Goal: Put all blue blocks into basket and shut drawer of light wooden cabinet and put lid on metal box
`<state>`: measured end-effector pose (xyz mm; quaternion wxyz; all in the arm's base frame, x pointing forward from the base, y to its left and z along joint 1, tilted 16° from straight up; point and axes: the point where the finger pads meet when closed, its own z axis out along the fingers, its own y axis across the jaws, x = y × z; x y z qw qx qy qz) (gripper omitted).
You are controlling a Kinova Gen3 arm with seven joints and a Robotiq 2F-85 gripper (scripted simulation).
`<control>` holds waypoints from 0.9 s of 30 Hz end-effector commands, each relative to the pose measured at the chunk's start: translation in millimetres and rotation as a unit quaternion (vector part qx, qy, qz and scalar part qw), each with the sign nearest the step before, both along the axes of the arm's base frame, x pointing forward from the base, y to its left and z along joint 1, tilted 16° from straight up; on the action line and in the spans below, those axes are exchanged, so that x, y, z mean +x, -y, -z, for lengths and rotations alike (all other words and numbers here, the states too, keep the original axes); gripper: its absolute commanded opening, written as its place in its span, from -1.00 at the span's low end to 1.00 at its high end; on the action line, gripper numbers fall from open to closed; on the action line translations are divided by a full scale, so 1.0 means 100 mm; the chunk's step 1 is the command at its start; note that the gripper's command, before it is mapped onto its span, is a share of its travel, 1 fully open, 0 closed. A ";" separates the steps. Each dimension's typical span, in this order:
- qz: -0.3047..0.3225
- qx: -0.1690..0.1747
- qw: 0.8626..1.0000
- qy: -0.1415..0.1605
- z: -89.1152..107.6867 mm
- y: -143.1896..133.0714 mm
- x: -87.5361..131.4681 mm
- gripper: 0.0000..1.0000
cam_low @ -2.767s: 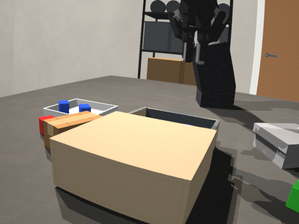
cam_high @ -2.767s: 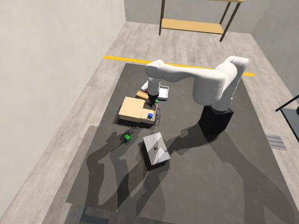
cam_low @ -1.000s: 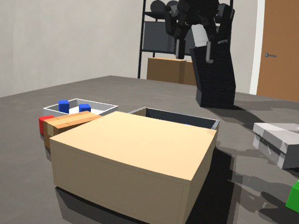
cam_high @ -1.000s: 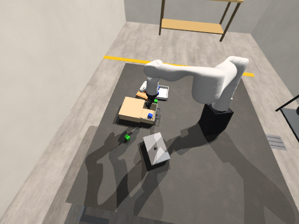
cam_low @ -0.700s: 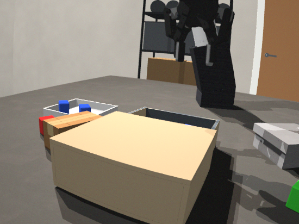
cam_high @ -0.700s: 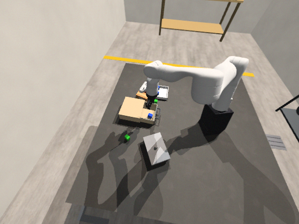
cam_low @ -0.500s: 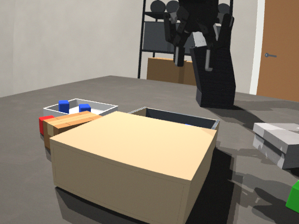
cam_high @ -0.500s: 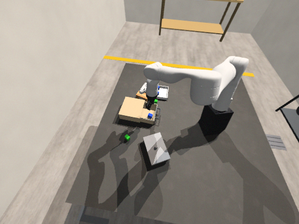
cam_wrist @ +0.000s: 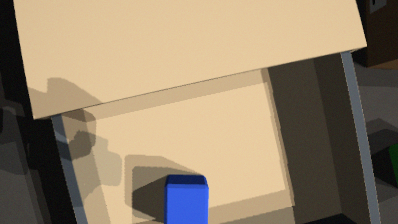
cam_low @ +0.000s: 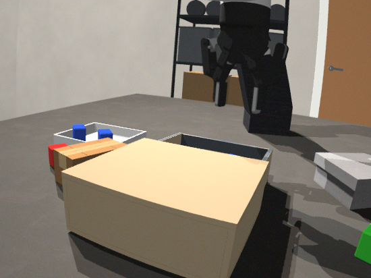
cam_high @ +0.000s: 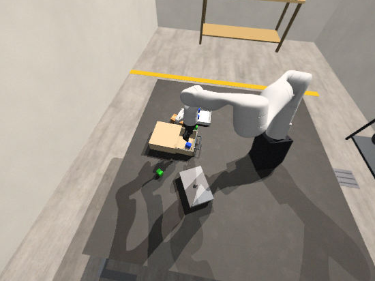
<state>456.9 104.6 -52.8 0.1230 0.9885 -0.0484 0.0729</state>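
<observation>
My gripper [cam_high: 185, 138] [cam_low: 237, 107] is open and empty, pointing down above the open drawer [cam_high: 185, 152] [cam_low: 216, 146] [cam_wrist: 359, 125] of the light wooden cabinet [cam_high: 165, 134] [cam_low: 162, 180] [cam_wrist: 190, 45]. A blue block [cam_high: 188, 145] [cam_wrist: 186, 204] lies in the drawer; the exterior view shows only a sliver of it. Fingertips are out of the wrist view. The white basket [cam_high: 204, 123] [cam_low: 119, 131] holds two visible blue blocks, one [cam_low: 79, 132] left of the other [cam_low: 105, 133]. The metal box has its lid [cam_high: 202, 179] on top; I cannot tell whether it is fully down.
A green block [cam_high: 159, 172] [cam_low: 365, 244] lies on the mat near the cabinet. Another green block [cam_high: 196, 127] [cam_wrist: 395, 162] is beside the drawer. A brown carton [cam_high: 174, 118] [cam_low: 91, 150] stands between cabinet and basket, with a red block [cam_low: 52, 153] beside it.
</observation>
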 end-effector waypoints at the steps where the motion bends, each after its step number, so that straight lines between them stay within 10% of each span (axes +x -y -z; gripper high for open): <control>1: 0.000 0.001 1.000 0.001 0.08 0.02 0.02 0.29; 27: 0.000 0.001 1.000 0.001 0.56 0.15 0.08 0.29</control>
